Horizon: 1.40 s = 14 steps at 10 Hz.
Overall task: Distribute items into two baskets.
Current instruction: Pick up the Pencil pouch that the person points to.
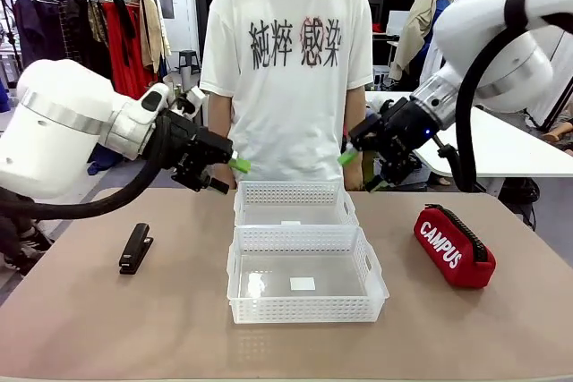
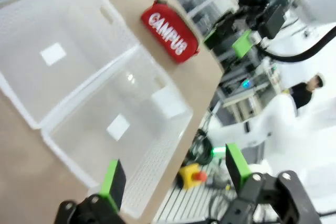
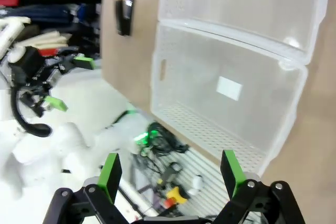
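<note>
Left hand (image 1: 229,175): fingers spread as wide as they go, nothing between the green pads (image 1: 240,165), nothing touched. Hovering above the far left of the worktop (image 1: 81,328), tips aimed toward the middle.

Right hand (image 1: 363,170): the mirror of it, fingers equally far apart, holding nothing, raised over the far right and pointing inward.

Between and below the two: far basket (image 1: 291,192) and near basket (image 1: 304,310), set long side to long side and touching, in the middle of the worktop, neither with an item inside.

Out on the left: black stapler (image 1: 136,248), lying flat and closed, well apart from the baskets, on the left arm's side.

Out on the right: red CAMPUS pouch (image 1: 454,246), resting on its side with the black zip along the top, also apart from the baskets, under the right arm's reach.

Beyond the far basket: a person (image 1: 286,60) standing at the far side, arms down, touching nothing.

Judged from the layout: one item per arm and baskets central so either can reach them. Hands high and wide apart, as if ready to descend. Nothing distributed yet.
</note>
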Motion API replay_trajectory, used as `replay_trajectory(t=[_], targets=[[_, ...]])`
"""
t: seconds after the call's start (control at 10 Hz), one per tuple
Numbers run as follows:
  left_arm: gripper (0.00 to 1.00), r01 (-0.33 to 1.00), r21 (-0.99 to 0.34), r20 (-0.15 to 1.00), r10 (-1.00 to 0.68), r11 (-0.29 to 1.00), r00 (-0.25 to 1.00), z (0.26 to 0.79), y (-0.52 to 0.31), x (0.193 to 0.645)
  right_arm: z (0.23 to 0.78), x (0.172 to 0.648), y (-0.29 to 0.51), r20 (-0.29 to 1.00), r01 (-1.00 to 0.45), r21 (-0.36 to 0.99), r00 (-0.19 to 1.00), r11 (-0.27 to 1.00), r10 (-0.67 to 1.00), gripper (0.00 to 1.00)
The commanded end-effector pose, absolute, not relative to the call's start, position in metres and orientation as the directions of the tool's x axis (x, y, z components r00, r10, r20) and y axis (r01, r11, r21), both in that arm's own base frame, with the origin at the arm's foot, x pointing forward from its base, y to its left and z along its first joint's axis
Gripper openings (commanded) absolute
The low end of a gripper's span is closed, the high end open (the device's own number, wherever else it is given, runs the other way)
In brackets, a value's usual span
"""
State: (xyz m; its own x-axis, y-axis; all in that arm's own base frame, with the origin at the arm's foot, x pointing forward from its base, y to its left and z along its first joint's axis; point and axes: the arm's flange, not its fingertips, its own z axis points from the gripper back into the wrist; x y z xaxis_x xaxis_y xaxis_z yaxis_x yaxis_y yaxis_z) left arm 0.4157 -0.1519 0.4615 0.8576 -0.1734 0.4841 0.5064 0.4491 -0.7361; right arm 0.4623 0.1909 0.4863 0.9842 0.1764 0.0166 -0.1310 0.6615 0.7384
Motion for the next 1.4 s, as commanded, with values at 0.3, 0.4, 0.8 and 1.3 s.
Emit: replay_trajectory(t=[0.3,0.4,0.8,1.3], targets=[[1.0,0.546,-0.742,0.569,-0.066,0.388,0.82,0.461,-0.139,0.407,0.495,0.475,0.175,0.021,-0.092,0.805,0.992,0.586,0.128,1.0],[1.0,0.465,-0.796,0.49,-0.039,0.388,0.871,0.466,-0.135,0.418,0.498,0.473,0.165,-0.024,-0.03,0.836,0.996,0.548,0.091,1.0],[1.0,0.448,-0.841,0.453,-0.056,0.304,0.89,0.467,-0.131,0.415,0.496,0.473,0.166,-0.024,-0.033,0.832,0.995,0.553,0.095,1.0],[1.0,0.22,-0.973,0.216,-0.054,0.068,0.975,0.498,-0.1,0.419,0.536,0.479,0.133,-0.08,0.052,0.98,0.986,0.191,0.146,1.0]])
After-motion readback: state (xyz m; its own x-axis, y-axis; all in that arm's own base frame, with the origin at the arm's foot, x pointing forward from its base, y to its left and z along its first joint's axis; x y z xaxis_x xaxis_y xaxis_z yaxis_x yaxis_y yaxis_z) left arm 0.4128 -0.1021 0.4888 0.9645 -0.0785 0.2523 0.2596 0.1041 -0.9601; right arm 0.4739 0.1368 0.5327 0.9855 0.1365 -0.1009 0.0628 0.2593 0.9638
